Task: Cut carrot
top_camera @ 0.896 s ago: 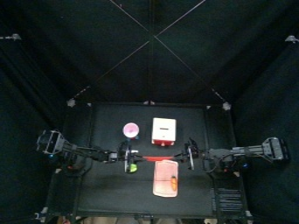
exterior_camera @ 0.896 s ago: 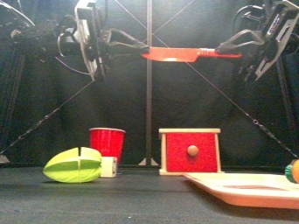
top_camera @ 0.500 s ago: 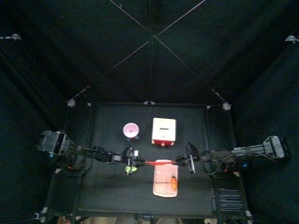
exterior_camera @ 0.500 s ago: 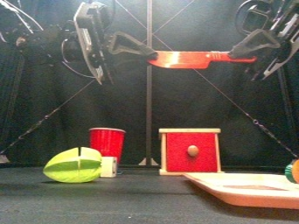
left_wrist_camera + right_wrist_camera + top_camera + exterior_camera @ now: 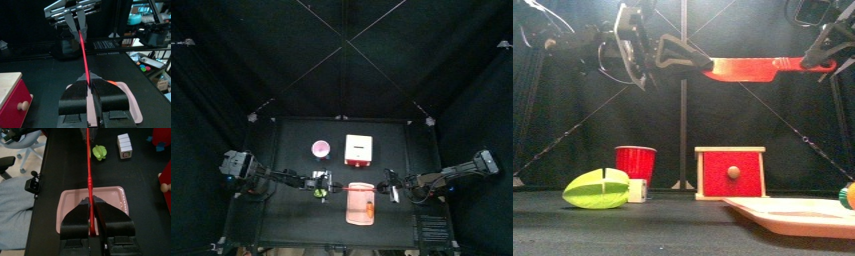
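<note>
the carrot (image 5: 369, 209) lay on the pink board (image 5: 360, 196). above it, both the left gripper (image 5: 684, 57) and the right gripper (image 5: 810, 58) were clamped on the red knife (image 5: 743, 68). good practice: release one end, then lower the blade squarely across the carrot.

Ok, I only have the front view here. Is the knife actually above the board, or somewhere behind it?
Observer: In the top view, the knife hangs over the far end of the pink board.
Operator: And the carrot? I just see an orange sliver at my edge.
Observer: The carrot lies on the board, nearer the table's front than the knife's line.
Operator: Are both grippers really gripping?
Observer: The wrist views show the left gripper and the right gripper each shut on the knife, seen edge-on.
</note>
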